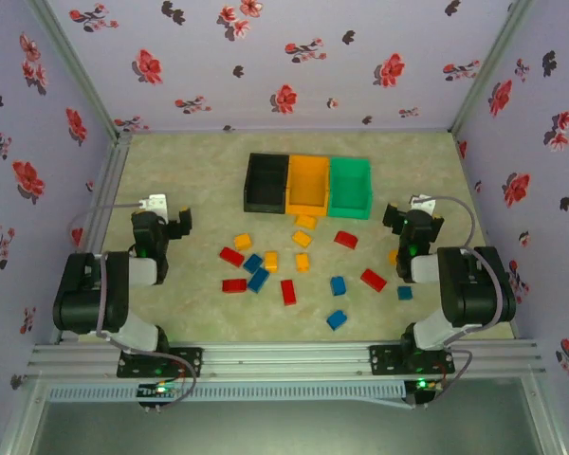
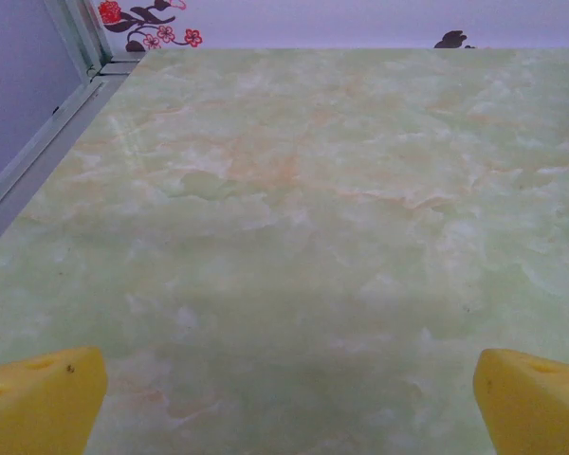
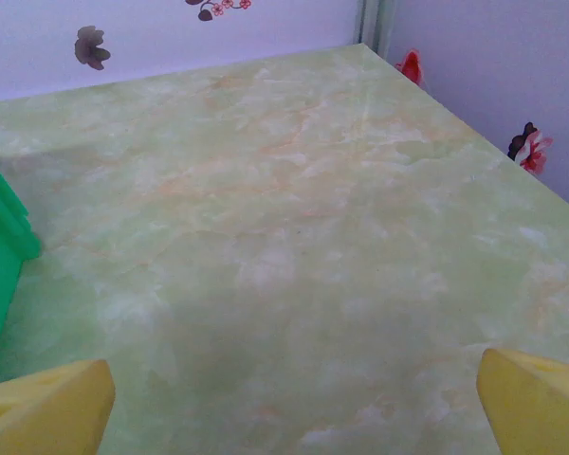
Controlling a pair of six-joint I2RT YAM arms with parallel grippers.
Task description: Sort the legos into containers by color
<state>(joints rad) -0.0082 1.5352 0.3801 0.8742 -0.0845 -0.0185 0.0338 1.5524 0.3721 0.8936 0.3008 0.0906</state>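
At the near edge, the left arm (image 1: 100,299) and the right arm (image 1: 465,284) rise from a metal rail (image 1: 284,358). The left fingers (image 2: 38,398), yellow-tipped, are spread wide over bare marbled bench (image 2: 294,237) and pinch nothing. The right fingers (image 3: 47,408) are spread just as wide, with nothing between them. In the right wrist view, a corner of the green bin (image 3: 0,237) stands at the left edge.

The legos (image 1: 302,262) lie loose on the bench between the two arms. Nearest is a blue brick (image 1: 337,319). Past it on the left, two red bricks (image 1: 234,285) and two blue ones (image 1: 258,280) sit close together. On the right, a red brick (image 1: 373,280) lies between two more blue ones. An orange brick (image 1: 394,256) lies partly hidden against the right arm. Farther on come yellow-orange bricks (image 1: 271,262). One yellow brick (image 1: 305,222) lies just in front of the orange bin (image 1: 307,185).

The three bins stand touching in a row: the black bin (image 1: 266,183) on the left, the orange in the middle and the green on the right. Behind them rises a lilac wall (image 1: 284,57) printed with red and black flowers.
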